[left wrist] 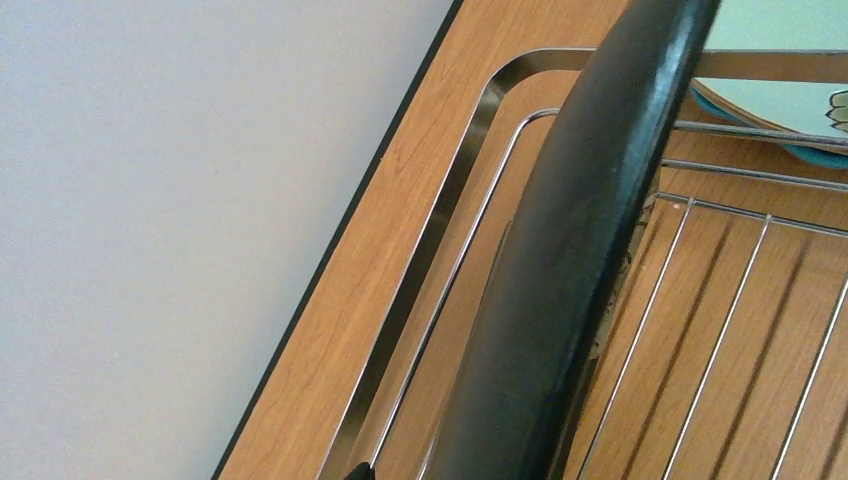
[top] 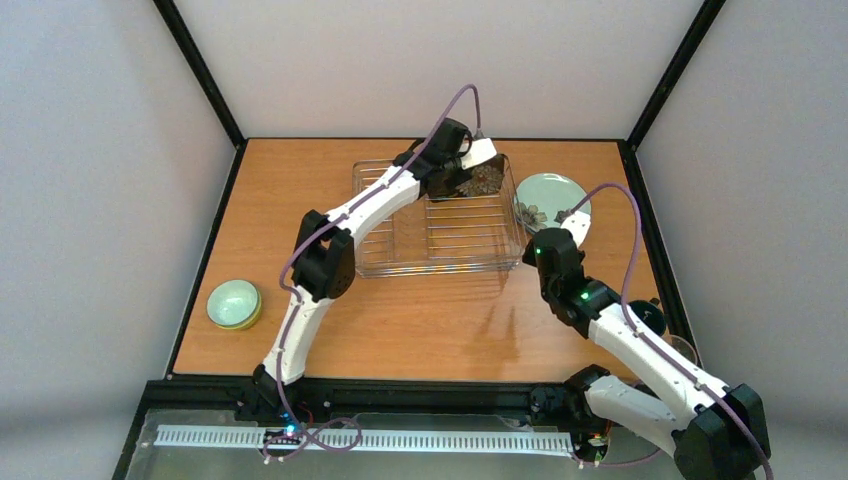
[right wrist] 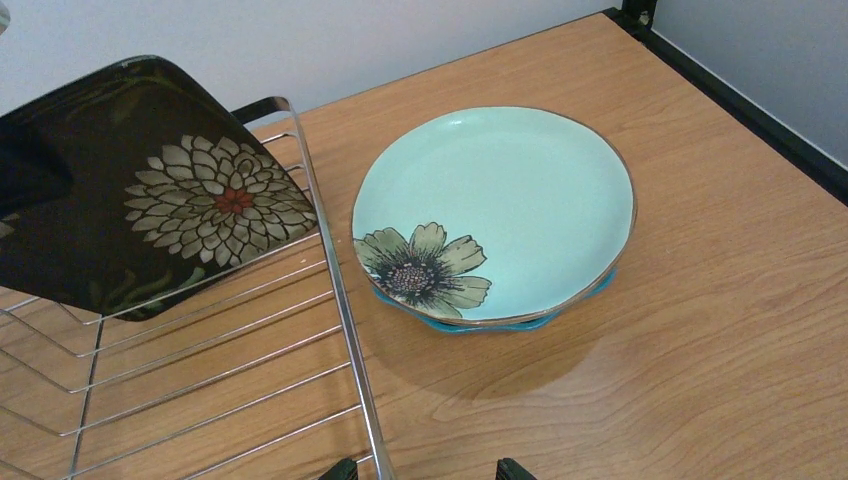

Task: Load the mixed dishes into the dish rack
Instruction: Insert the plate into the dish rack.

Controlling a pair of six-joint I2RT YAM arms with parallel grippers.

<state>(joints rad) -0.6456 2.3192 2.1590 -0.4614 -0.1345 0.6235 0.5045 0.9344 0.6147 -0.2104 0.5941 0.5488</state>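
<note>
Your dish rack (top: 430, 245) lies mid-table, long axis left to right. The black square floral plate (right wrist: 150, 200) stands tilted at the rack's far right corner. The right wrist view and the top view show its flowered face; the left wrist view shows just the dark rim. The pale mint plate (right wrist: 500, 200) lies flat beside the rack on a blue plate (right wrist: 470, 322). Your left gripper (top: 468, 168) is at the black plate, but I cannot tell how its jaws stand. Your right gripper (right wrist: 427, 468) is spread and empty.

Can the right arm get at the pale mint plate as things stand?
Probably yes: the open right claw points at the pale mint plate, lying beside the dish rack; only bare table lies between claw and plate, nothing on top.
</note>
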